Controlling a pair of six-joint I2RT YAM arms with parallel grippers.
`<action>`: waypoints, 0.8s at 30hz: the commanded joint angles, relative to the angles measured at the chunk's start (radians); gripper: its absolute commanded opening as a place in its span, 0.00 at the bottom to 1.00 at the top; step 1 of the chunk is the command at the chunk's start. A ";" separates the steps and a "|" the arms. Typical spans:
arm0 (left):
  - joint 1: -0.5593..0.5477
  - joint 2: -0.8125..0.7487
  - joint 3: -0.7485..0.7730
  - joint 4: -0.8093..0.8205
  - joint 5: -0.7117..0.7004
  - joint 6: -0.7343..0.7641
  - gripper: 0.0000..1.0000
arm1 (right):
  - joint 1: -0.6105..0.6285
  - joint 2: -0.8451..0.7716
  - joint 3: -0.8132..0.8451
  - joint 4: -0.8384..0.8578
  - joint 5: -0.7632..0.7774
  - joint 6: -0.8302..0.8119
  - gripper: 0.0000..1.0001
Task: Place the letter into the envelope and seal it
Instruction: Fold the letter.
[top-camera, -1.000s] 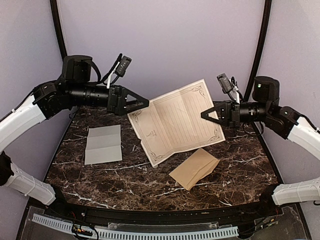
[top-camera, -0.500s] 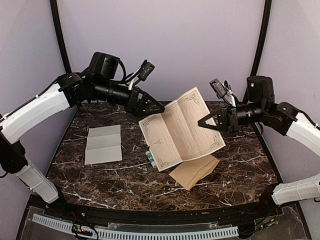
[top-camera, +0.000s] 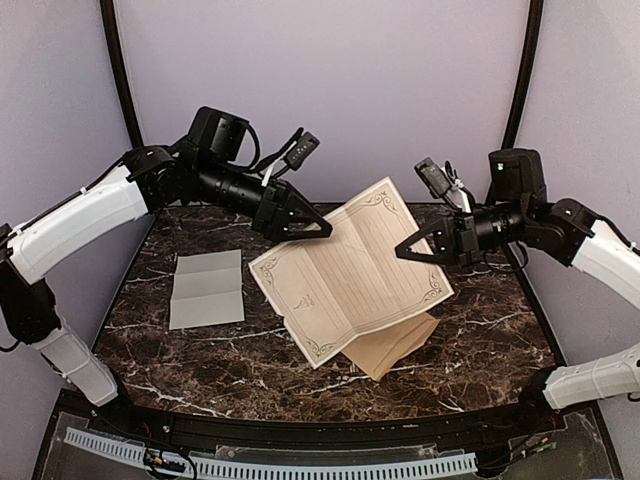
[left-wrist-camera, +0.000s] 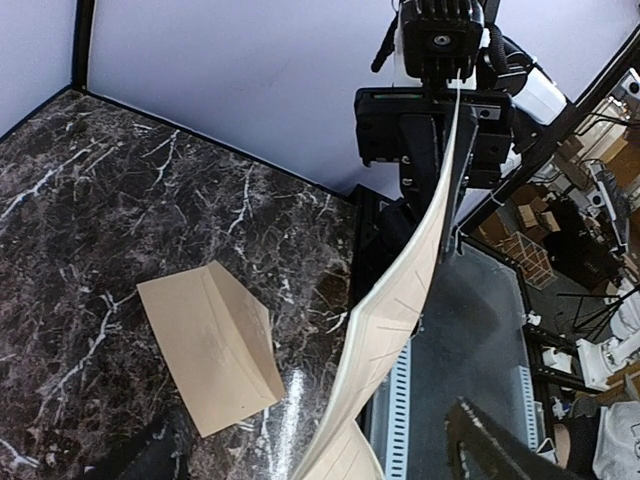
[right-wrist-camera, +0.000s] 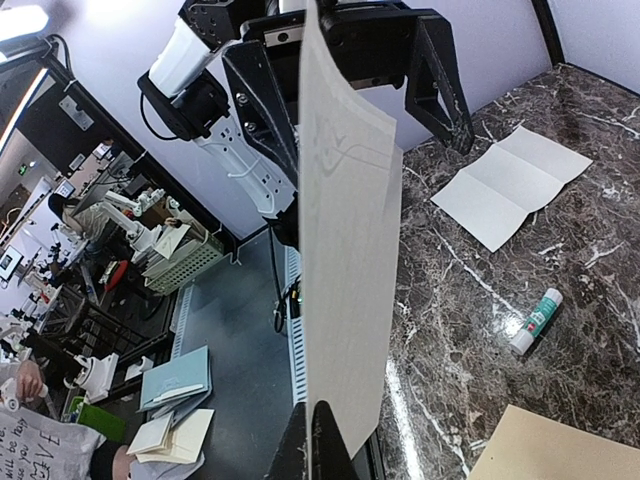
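Evidently mid-fold or mid-handover: above the marble worktop the letter, a big lined sheet w/ ornate corners, hangs tilted in the air, opened out w/ a centre crease. The R gripper is pressed together on the letter's right edge and alone carries it, prob. to keep the sheet clear of the worktop and give the other arm a free edge. The L gripper is spread, one finger each side of the letter's upper left edge, and I can't tell if it touches. It looks set to pinch there so both arms can fold the sheet down to envelope size. The envelope lies flat on the worktop under the letter's lower right part, close by for the insertion step. A white creased sheet lies flat well off to the left; its role is unclear.

Hidden: from above, the letter covers much of the envelope. The L wrist view shows the envelope flat, but flap open or shut can't be told. The glue stick shows only in the R wrist view, lying on the worktop; from above the letter hides it. Print on the letter is too small to read.
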 joint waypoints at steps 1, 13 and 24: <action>-0.010 0.005 0.022 -0.020 0.137 0.014 0.75 | 0.012 0.012 0.035 -0.014 -0.023 -0.023 0.00; -0.011 0.022 0.014 -0.030 0.181 0.017 0.26 | 0.022 0.017 0.038 -0.025 0.016 -0.023 0.00; -0.013 0.007 -0.041 0.001 0.176 -0.002 0.00 | 0.022 0.013 0.041 -0.017 0.032 -0.015 0.09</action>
